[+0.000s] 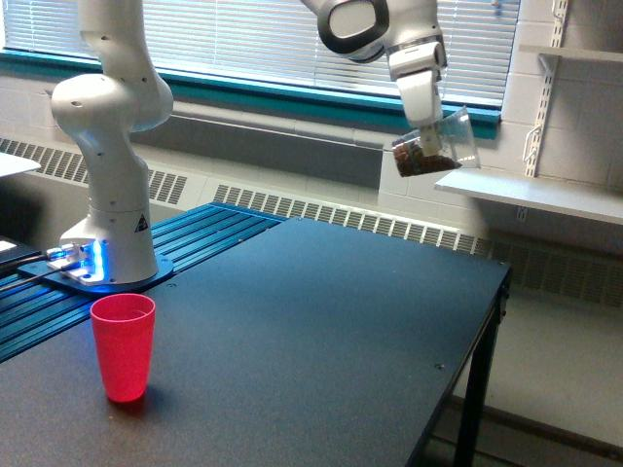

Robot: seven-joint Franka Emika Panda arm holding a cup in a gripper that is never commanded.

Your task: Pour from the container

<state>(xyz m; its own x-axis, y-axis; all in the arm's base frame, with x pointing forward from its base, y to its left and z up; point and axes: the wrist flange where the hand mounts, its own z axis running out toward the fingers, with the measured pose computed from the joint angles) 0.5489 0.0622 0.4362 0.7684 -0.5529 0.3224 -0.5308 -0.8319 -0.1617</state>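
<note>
The container, a small round cup of clear plastic, hung high in the air toward the exterior view's right, in front of the teal window sill and the wall below the blinds and well above the far edge of the surface. It sat at the lower tip of the gripper, whose jaws were closed upon it; one white finger ran down across the cup's near wall, and the opposite finger was hidden behind it. The cup's wall was thin, smooth and see-through, and it widened slightly toward the rim. Brown granular bits lay heaped inside against the closed base. The cup was steeply tilted, close to lying on its side: its long axis ran from the base, at the lower left in the exterior view, up to the open mouth at the upper right, so that the mouth faced toward the wall shelf on that side. The arm was glossy white with rounded joints, and its base stood on a ribbed blue plate at the exterior view's left. The surface was a matte, dark, flat top with square corners. An opaque red cup, tapered and upright with its mouth open upward, stood on the near left part of the surface, well apart from the container.
</note>
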